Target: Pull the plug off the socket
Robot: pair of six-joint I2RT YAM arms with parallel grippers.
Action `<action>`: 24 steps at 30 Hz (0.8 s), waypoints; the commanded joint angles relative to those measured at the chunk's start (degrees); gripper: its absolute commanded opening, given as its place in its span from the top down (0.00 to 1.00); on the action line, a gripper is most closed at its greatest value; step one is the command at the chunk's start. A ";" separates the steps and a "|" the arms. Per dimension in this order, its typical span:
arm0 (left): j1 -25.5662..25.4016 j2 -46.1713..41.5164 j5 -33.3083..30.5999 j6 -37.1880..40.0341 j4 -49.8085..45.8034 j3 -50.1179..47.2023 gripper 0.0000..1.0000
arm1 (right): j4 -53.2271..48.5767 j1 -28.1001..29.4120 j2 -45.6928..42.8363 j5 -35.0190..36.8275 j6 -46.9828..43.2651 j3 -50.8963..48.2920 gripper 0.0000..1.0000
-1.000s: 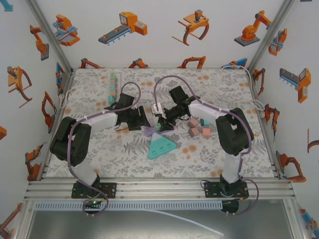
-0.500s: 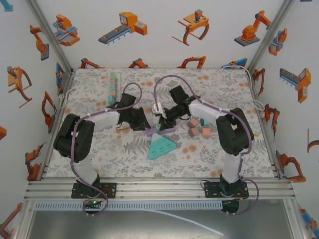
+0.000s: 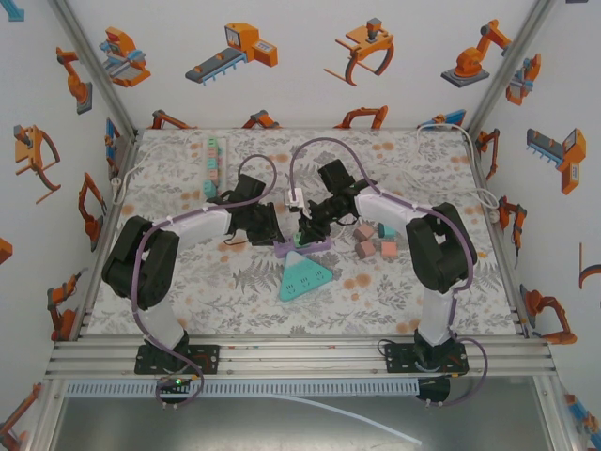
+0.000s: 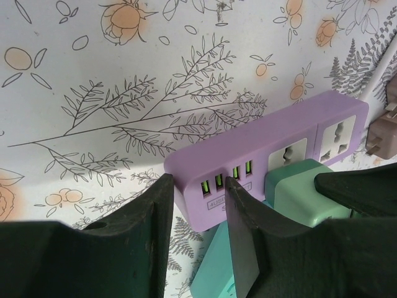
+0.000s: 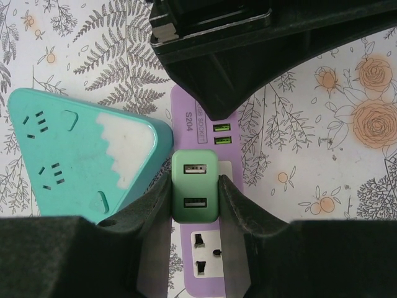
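Observation:
A purple socket strip lies mid-table with a green USB plug seated in it. My right gripper is shut on the plug, one finger on each side. In the left wrist view the plug stands on the strip past the USB ports. My left gripper is at the strip's end with a gap between its fingers. Its left finger is beside the end corner and its right finger lies over the top by the ports. From above, the left gripper and right gripper face each other over the strip.
A teal triangular socket block lies right against the strip's near side. Pink and teal cubes sit to the right. A white adapter on a purple cable is just behind. A white strip with blocks lies at the back left.
My left gripper has barely moved, staying near the strip's end. The right gripper has stayed on the plug, shifting only slightly.

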 commanded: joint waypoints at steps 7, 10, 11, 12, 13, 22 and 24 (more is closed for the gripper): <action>-0.64 4.43 -10.43 3.20 -11.14 -2.62 0.61 | 8.97 0.42 -5.23 -3.93 2.01 -0.19 0.90; -0.64 4.51 -11.09 2.96 -11.68 -2.48 0.61 | 9.89 0.42 -6.51 -4.60 2.36 -0.68 0.90; -0.68 4.48 -11.13 2.90 -11.69 -2.44 0.61 | 10.57 0.43 -6.99 -4.62 2.37 -1.20 0.90; -0.65 4.50 -11.23 2.86 -11.68 -2.48 0.61 | 10.99 0.43 -7.29 -4.51 2.32 -1.64 0.90; -0.61 4.39 -11.23 2.78 -11.74 -2.43 0.61 | 11.31 0.40 -7.46 -4.28 2.32 -1.92 0.90; -0.41 0.66 -8.05 3.90 -9.47 -1.96 0.57 | 12.93 0.21 -10.25 -3.36 5.33 -3.48 0.90; -0.01 -0.44 -6.90 3.71 -8.51 -1.74 0.55 | 16.23 -0.16 -11.53 -3.21 8.84 -4.83 0.90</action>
